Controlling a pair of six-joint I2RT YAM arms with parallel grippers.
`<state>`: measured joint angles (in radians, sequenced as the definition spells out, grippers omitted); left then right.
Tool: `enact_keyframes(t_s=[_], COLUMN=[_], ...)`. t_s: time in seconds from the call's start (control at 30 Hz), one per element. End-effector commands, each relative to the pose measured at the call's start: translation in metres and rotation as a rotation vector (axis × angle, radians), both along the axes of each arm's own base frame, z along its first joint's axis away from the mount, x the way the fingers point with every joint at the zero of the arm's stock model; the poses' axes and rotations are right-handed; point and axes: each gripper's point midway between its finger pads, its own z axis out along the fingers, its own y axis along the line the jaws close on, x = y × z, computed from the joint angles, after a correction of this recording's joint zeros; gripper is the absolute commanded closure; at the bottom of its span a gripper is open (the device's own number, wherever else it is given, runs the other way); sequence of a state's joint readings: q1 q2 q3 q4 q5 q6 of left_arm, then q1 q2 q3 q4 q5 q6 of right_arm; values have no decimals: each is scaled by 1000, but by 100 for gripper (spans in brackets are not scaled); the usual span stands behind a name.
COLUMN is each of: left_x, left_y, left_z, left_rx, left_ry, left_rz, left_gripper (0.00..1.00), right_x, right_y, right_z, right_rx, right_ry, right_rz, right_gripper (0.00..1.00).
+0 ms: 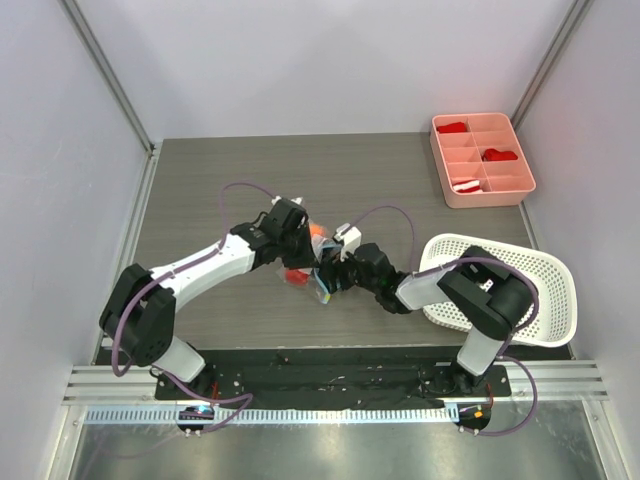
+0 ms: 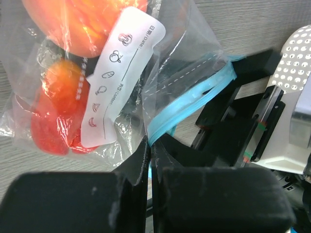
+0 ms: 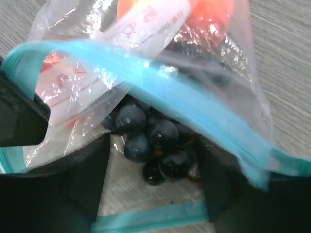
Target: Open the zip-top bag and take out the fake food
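Observation:
The zip-top bag [image 1: 303,262] lies mid-table between both arms, its teal zip strip [image 2: 194,97] pulled apart. My left gripper [image 2: 149,145] is shut on one lip of that strip. My right gripper [image 3: 153,143] is open inside the bag's mouth, with a finger on each side of the black berry cluster [image 3: 158,141] and a small gap still showing. The other fake food sits deeper in the bag: an orange-peach fruit [image 2: 63,82] and a red piece [image 2: 46,131] behind a white label. In the top view the two grippers [image 1: 300,240] [image 1: 330,275] meet at the bag.
A pink divided tray [image 1: 520,185] with red-and-white bits stands at the back right. A white perforated basket [image 1: 545,300] lies at the right, close behind my right arm. Pale walls close in both sides.

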<state>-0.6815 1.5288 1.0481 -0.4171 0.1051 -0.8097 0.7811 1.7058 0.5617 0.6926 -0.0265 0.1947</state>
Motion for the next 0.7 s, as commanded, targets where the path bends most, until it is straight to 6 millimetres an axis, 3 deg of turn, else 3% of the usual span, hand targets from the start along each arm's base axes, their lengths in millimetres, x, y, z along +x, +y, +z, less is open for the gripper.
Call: enact_keyframes(t_s=[0.0, 0.07, 0.17, 0.23, 0.27, 0.3, 0.5, 0.67], left_x=[6, 5, 6, 5, 7, 6, 9, 15], left_y=[-1, 1, 4, 8, 12, 13, 15, 24], left_z=[16, 14, 13, 12, 11, 11, 14, 21], left_rx=[-37, -26, -16, 7, 23, 27, 27, 67], left_ry=[-66, -68, -77, -81, -90, -93, -113, -153], left_rz=[19, 21, 23, 24, 34, 35, 42, 69], left_gripper=[100, 100, 100, 100, 100, 100, 100, 100], right_x=[19, 18, 8, 9, 4, 6, 2, -16], right_y=[10, 12, 15, 20, 16, 18, 15, 14], right_z=[16, 19, 24, 47, 43, 60, 69, 75], right_rx=[19, 21, 21, 36, 1, 17, -43, -59], right_ry=[-88, -93, -63, -68, -32, -49, 68, 166], right_rz=[-22, -10, 26, 31, 33, 24, 0, 33], right_gripper=[43, 60, 67, 71, 79, 82, 85, 91])
